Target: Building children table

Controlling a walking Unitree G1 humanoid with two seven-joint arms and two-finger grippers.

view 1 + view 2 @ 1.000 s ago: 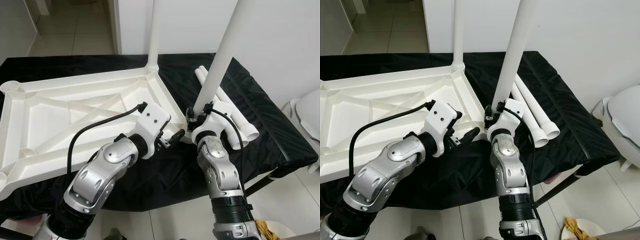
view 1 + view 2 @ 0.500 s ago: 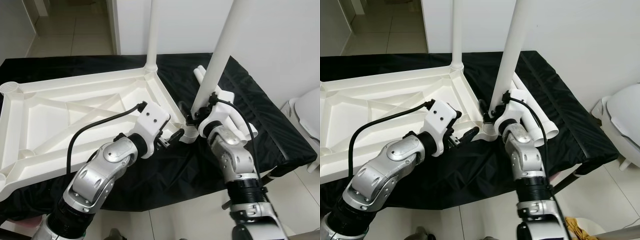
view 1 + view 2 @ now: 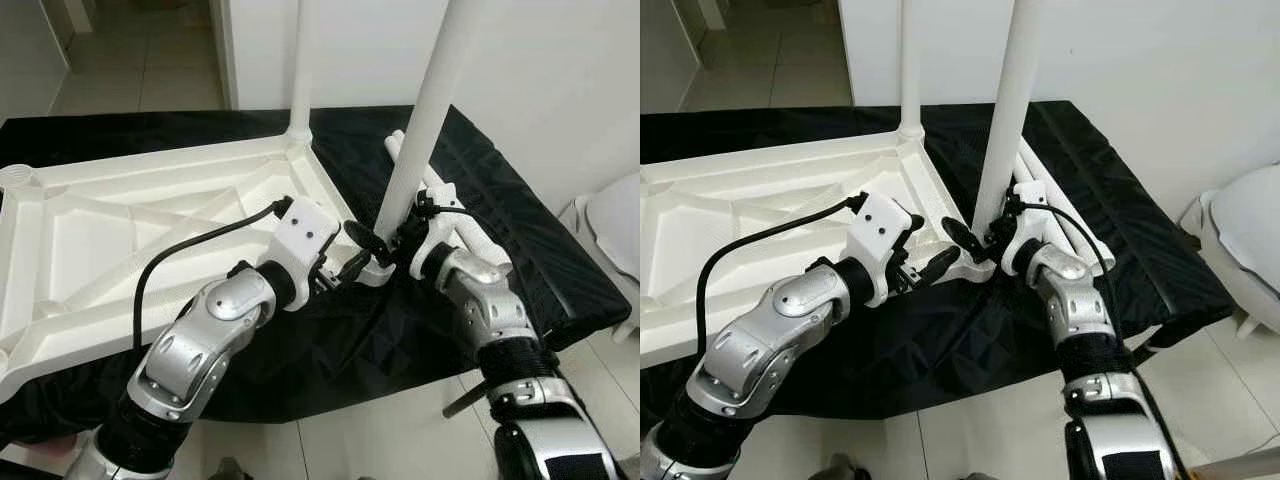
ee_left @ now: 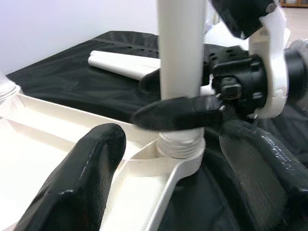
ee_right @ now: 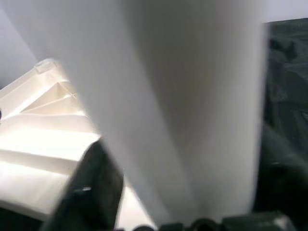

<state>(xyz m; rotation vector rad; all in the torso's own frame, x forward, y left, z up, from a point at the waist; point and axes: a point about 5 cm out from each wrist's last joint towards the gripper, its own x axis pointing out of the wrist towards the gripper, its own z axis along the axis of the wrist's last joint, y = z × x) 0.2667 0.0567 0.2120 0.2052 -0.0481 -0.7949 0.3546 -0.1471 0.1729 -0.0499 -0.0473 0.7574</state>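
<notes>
At the near corner of the upturned tabletop (image 3: 120,215): leg (image 3: 420,130) upright in its socket (image 4: 180,147).
Right gripper (image 3: 385,240) is clamped round the leg just above the socket; left gripper (image 3: 340,270) hovers beside the same corner, fingers apart, holding nothing. Risk, as judged: a sideways pull cocks the leg and it jams or lifts the top. Beyond, a second leg (image 3: 300,70) stands at the far corner; spare legs (image 3: 470,225) lie on the black cloth (image 3: 540,240).
</notes>
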